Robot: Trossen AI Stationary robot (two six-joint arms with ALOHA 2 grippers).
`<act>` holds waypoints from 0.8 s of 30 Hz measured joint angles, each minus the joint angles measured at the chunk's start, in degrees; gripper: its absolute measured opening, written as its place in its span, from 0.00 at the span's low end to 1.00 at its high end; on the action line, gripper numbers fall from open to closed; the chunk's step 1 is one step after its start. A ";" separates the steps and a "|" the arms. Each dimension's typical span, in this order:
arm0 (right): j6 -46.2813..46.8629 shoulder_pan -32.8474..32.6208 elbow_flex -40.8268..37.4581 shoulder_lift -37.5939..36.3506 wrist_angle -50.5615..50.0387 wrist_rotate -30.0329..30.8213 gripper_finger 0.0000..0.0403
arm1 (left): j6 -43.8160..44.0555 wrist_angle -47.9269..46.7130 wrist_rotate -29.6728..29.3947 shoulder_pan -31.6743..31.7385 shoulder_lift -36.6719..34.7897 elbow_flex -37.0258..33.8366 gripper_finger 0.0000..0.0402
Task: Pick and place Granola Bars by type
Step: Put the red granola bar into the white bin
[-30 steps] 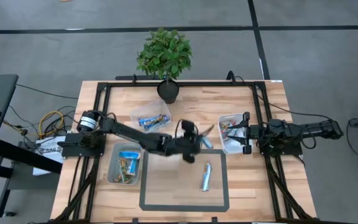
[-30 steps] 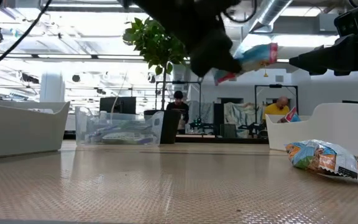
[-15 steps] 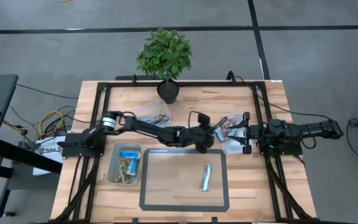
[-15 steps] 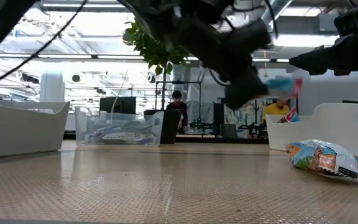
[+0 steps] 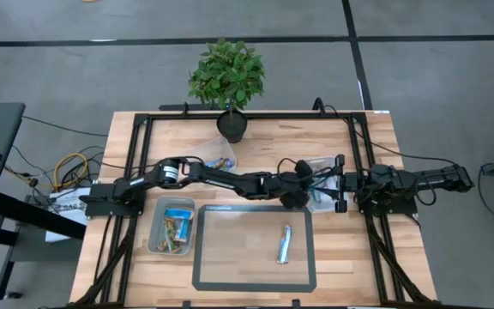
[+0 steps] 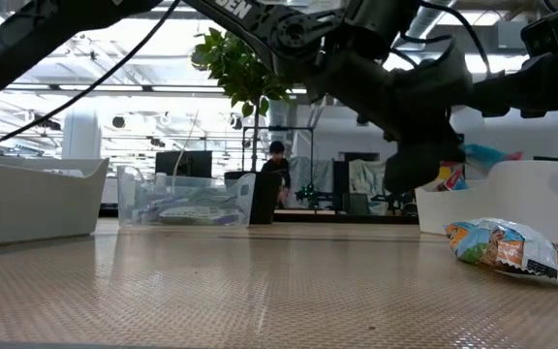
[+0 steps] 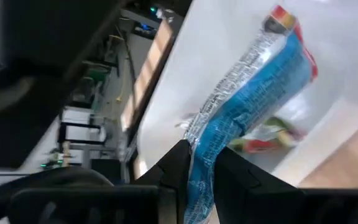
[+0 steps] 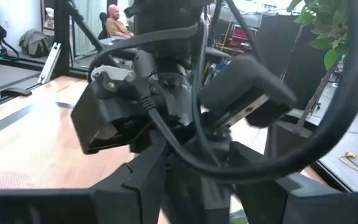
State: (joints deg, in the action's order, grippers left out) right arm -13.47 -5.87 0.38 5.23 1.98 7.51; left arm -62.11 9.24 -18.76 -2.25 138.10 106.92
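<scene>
in the high view the left gripper (image 5: 305,183) hides most of the right-hand bin (image 5: 326,202), so its contents cannot be counted. only the left wrist view shows the fingers pinching a blue granola bar (image 7: 247,112) over that bin. one bar (image 5: 284,244) lies on the mat (image 5: 230,249). the right gripper is part open.

The left gripper (image 7: 201,163) is clamped on a blue granola bar (image 7: 247,109); its two dark fingers (image 7: 178,167) pinch the wrapper's near end. The bar reaches out over a white plastic bin (image 7: 210,68), its red-tipped far end farthest from the gripper. Another wrapped bar (image 7: 267,132), green and red on white, lies on the bin's floor just beneath it. A strip of wooden table (image 7: 347,165) shows beside the bin's wall.
</scene>
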 joint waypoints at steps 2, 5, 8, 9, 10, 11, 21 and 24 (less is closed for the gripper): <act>0.00 0.00 0.00 0.00 0.00 -0.04 0.42 | 1.36 -0.26 0.36 -0.01 0.02 -0.05 0.15; 0.00 0.00 0.00 0.00 -0.02 -0.04 0.42 | 2.98 -1.25 2.07 0.08 0.00 -0.03 0.22; 0.00 0.00 -0.01 0.00 -0.02 0.00 0.42 | 4.30 -2.28 3.81 0.27 0.00 -0.05 0.33; 0.00 0.00 -0.01 -0.01 -0.01 0.00 0.42 | 4.83 -2.23 3.92 0.29 0.00 -0.05 0.37; 0.00 0.00 0.00 0.00 0.00 0.02 0.42 | 5.52 -2.22 3.89 0.29 0.00 -0.05 0.41; 0.00 0.00 0.00 -0.04 0.02 0.07 0.42 | 6.13 -2.27 3.72 0.27 0.00 -0.05 0.45; 0.00 0.02 0.00 -0.02 0.00 0.07 0.42 | 11.34 -2.31 -1.08 0.25 -0.02 -0.05 0.74; 0.00 0.00 0.00 -0.02 0.00 0.04 0.42 | 10.75 -2.74 -0.01 0.09 -0.02 -0.05 0.77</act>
State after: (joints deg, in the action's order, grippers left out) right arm -13.47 -5.87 0.38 5.21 1.98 7.55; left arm -51.37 6.50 -18.76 -2.16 138.08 106.87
